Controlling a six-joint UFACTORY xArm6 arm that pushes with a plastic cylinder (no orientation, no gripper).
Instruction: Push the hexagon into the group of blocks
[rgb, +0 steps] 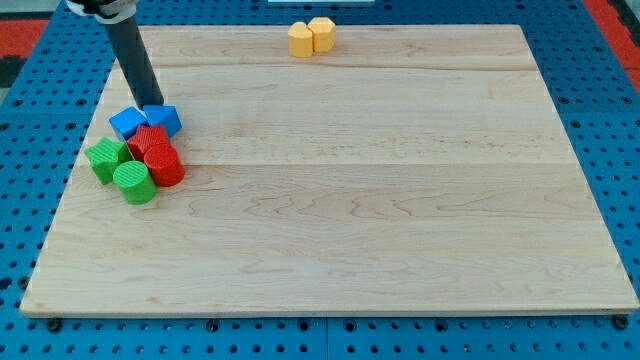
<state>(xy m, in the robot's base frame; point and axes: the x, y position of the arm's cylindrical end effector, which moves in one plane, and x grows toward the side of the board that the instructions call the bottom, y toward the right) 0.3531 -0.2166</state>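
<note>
No jaws, just my tip (152, 103), touching blue blocks (146, 121); red (158, 158), green (120, 168) below; yellow blocks (311, 37) at the top edge.

Straight dark rod, smooth, matte, round-sectioned, my tip (150, 104) plain and blunt

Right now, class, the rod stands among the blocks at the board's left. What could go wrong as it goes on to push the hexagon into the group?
1. My tip sits against the blue blocks, so moving off may scatter the group of red and green blocks.
2. The orange block and yellow block touch near the board's top edge; pushing one may drag the other or slide it off.
</note>
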